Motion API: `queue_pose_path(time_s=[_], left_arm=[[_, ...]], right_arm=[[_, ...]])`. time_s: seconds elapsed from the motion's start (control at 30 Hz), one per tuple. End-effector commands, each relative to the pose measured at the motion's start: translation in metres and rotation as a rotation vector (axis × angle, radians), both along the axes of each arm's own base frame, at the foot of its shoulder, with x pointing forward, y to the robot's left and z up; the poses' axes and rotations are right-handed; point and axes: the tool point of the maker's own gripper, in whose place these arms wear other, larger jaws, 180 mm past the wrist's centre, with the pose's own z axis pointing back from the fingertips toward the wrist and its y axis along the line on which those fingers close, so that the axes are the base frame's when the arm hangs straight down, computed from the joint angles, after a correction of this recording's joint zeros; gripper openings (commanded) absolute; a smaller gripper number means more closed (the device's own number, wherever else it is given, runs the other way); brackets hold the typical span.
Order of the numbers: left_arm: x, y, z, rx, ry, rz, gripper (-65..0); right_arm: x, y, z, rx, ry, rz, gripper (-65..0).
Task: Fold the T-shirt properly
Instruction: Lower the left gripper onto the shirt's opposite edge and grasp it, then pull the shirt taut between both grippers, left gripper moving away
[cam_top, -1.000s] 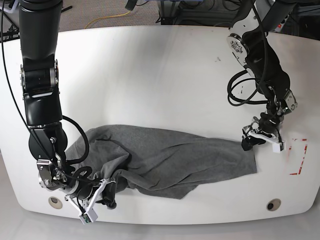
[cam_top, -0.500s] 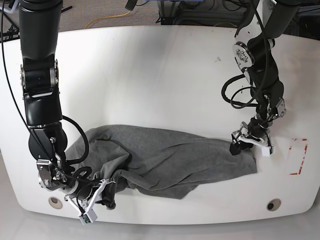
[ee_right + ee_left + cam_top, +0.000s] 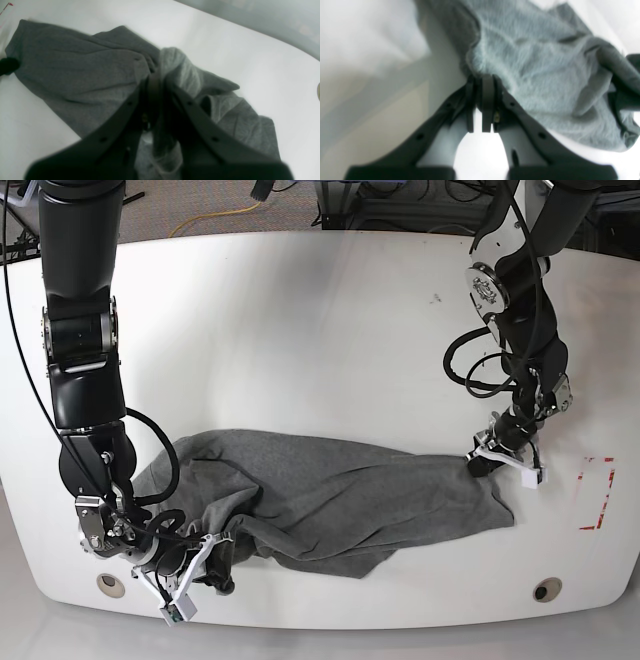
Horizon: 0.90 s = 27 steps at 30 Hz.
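The grey T-shirt [image 3: 340, 500] lies crumpled in a long band across the front of the white table [image 3: 300, 330]. My left gripper [image 3: 480, 464] is at the shirt's upper right corner. In the left wrist view this gripper [image 3: 482, 80] is shut, its tips pinching the edge of the T-shirt [image 3: 532, 62]. My right gripper [image 3: 218, 572] is at the shirt's lower left end, near the table's front edge. The right wrist view shows it [image 3: 155, 80] shut on a bunched fold of the T-shirt [image 3: 75, 67], with cloth draped around the fingers.
A red tape outline [image 3: 597, 492] marks the table right of the shirt. Two round holes [image 3: 546, 589] [image 3: 110, 584] sit near the front edge. Cables lie beyond the table's far edge.
My left gripper moved left from beside the shirt onto its right corner and shut on the cloth. The right arm held its grip and barely moved.
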Motion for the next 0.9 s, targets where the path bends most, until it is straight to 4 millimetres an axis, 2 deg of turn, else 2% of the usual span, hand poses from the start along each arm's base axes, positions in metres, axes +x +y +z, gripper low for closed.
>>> queue_pose_path(time_s=[0.0, 0.33, 0.6, 0.77, 0.87], left_arm=[[0.015, 0.008, 0.027, -0.007, -0.072, 0.019, -63.5], [-0.032, 0.042, 0.029, 0.083, -0.055, 0.037, -63.5], [-0.101, 0.063, 0.04, 0.254, -0.001, -0.003, -63.5], [-0.155, 0.078, 0.054, 0.355, 0.031, 0.0, -63.2], [-0.175, 0.082, 0.057, 0.382, 0.057, -0.002, -62.6]], right_arm=[[0.011, -0.001, 0.033, 0.031, -0.081, -0.003, -65.0], [0.007, -0.015, 0.024, 0.066, -0.066, -0.046, -65.0], [0.006, -0.013, 0.022, 0.074, -0.06, -0.044, -65.0], [0.006, -0.011, 0.022, 0.076, -0.06, -0.042, -65.0], [0.005, -0.011, 0.021, 0.076, -0.057, -0.04, -65.0]])
